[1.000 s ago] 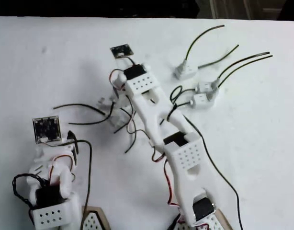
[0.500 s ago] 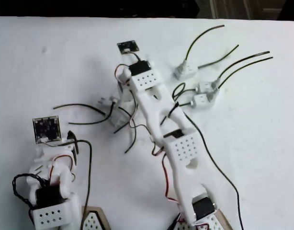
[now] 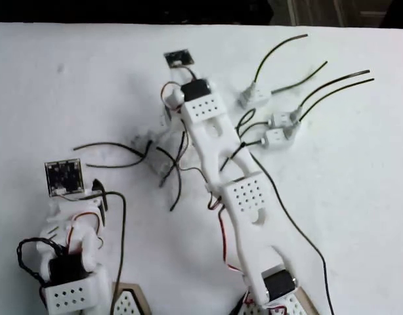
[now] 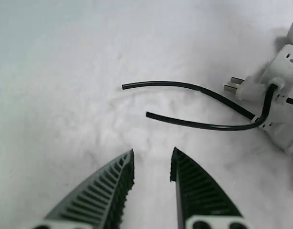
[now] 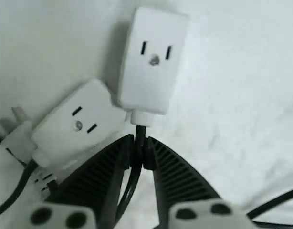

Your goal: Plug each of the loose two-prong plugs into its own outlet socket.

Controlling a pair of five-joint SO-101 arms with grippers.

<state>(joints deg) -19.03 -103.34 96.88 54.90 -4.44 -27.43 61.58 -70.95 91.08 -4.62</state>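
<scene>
I count several sockets. One white rectangular plastic outlet socket [image 5: 153, 57] lies on the white counter [image 5: 242, 95], and the right gripper [image 5: 139, 140] pinches its black cord [image 5: 138, 128]. Another socket [image 5: 77, 126] is just beside it. One white two-prong plug [image 4: 249, 88] lies near the left gripper [image 4: 151, 164], which is narrowly parted and empty.

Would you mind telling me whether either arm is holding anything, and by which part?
The right gripper pinches the black cord just behind the body of an outlet socket. The left gripper is open and holds nothing.
</scene>
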